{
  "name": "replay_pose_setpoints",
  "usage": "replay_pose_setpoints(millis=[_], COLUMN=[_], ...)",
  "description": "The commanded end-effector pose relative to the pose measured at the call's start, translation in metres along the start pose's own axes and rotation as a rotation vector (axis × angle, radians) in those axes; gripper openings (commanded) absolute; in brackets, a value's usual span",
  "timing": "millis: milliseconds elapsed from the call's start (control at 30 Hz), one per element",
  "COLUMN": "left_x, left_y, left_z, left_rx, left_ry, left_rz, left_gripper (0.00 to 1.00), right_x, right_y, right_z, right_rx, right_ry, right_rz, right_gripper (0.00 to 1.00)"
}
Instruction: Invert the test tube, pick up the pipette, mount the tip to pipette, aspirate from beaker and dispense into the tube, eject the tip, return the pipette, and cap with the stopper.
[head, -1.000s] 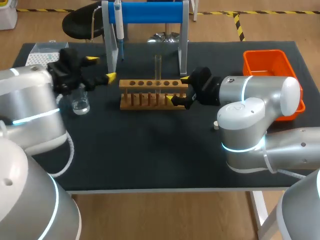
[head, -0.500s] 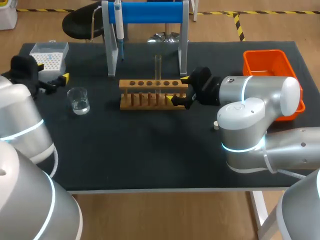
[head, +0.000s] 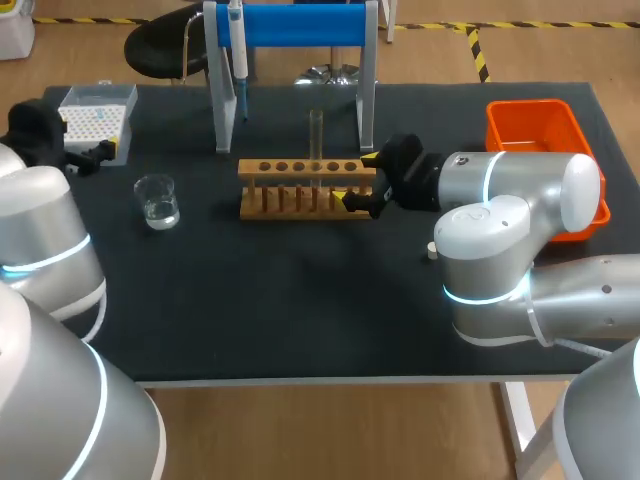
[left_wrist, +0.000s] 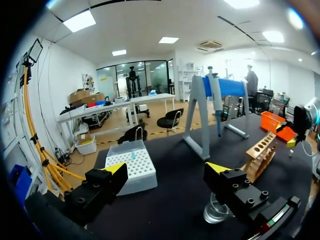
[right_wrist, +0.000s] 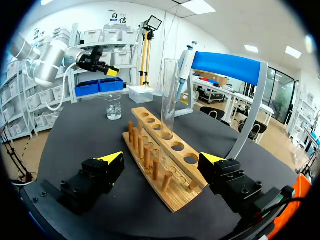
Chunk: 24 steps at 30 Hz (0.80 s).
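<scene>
Tube: the tube stands up straight in a hole of the rack, near the middle of the table. Its open end looks to be on top.
Right gripper: the right gripper is at the right end of the rack. Its fingers are wide apart, one on the near side and one on the far side. They hold nothing.
Left gripper: the left gripper is at the far left, next to the tip box. Its fingers are wide apart too, with nothing in them.
Done: I think turning the tube over is done, since it sits in the rack with the mouth up.
Left to do: all the rest. The pipette hangs on the blue stand at the far side, so no one has picked it up. Then come the tip, the sucking up, the squirting out, dropping the tip, hanging the pipette back, and the stopper.
Other things: the beaker with a little water is left of the rack. An orange bin is at the far right. A small white thing lies near the right arm, and it may be the stopper.
In the way: the stand's left leg is close to the pipette. The beaker is close to the left gripper and could get knocked.
</scene>
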<state>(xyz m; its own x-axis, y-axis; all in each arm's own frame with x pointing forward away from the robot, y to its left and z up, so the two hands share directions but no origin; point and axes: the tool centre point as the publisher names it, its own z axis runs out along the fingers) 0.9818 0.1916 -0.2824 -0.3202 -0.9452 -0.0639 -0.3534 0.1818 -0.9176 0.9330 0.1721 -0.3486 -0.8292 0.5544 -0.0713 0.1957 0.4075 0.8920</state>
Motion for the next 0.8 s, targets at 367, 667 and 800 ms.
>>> replay_pose_setpoints(millis=[367,667,800], left_x=[-0.029,-0.037,-0.041], left_y=[0.006,0.011,0.013], left_z=[0.053,0.074,0.081], left_rx=[-0.004,-0.011,-0.015], left_ry=[-0.071,-0.069,-0.065], left_rz=[-0.048,-0.07,-0.078], left_gripper=[1.0,1.0,0.95], right_x=[0.0,0.0,0.0], right_y=[-0.001,-0.001,-0.001], right_z=[-0.001,-0.001,-0.001], right_rx=[-0.002,-0.002,-0.002], right_ry=[0.0,0.0,0.0], right_rz=[0.0,0.0,0.0], right_gripper=[1.0,1.0,1.0])
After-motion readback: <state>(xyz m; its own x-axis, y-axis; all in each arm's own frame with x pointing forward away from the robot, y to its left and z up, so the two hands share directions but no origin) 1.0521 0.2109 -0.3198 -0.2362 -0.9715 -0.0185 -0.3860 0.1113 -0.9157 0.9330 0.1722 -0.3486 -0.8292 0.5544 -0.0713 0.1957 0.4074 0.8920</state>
